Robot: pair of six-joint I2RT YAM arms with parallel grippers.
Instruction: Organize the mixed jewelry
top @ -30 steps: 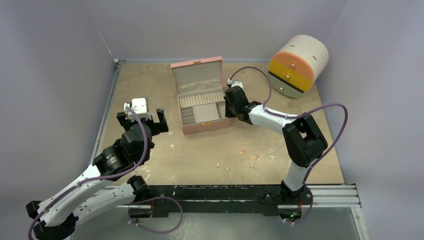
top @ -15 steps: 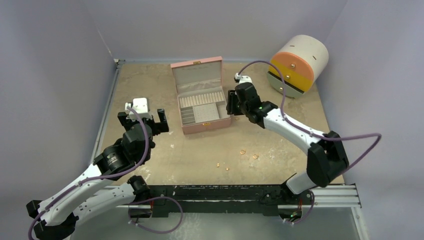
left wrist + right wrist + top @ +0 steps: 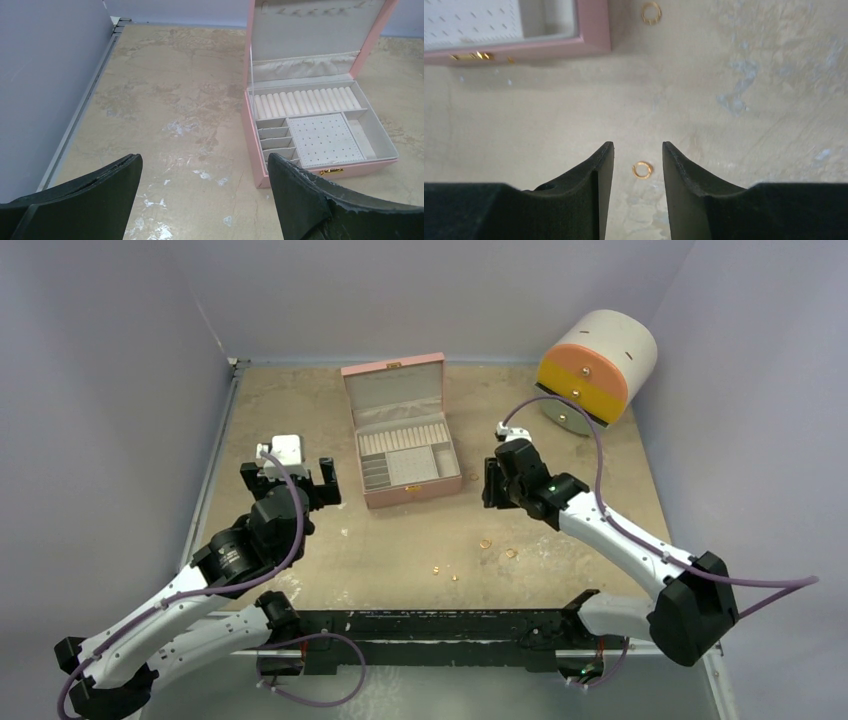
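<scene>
The mixed jewelry is several tiny gold pieces (image 3: 485, 543) scattered on the tan table in front of the open pink box (image 3: 410, 490). My right gripper (image 3: 488, 486) hovers just right of the box's front corner, open partway with nothing in it. In the right wrist view a small gold ring (image 3: 642, 169) lies on the table between the right gripper's (image 3: 638, 145) fingers, untouched. A second ring (image 3: 651, 12) lies by the box's corner (image 3: 594, 45). My left gripper (image 3: 286, 472) stands wide open and empty left of the box (image 3: 248, 135), above bare table (image 3: 205, 160).
A white cylinder cabinet with orange and yellow drawer fronts (image 3: 595, 370) lies at the back right. Lilac walls close in the table on the left, back and right. A black rail (image 3: 450, 625) runs along the near edge.
The right arm has pulled away from the box's right side, toward the near right. Its jaws went from nearly shut to partly open. The left arm barely moved.
</scene>
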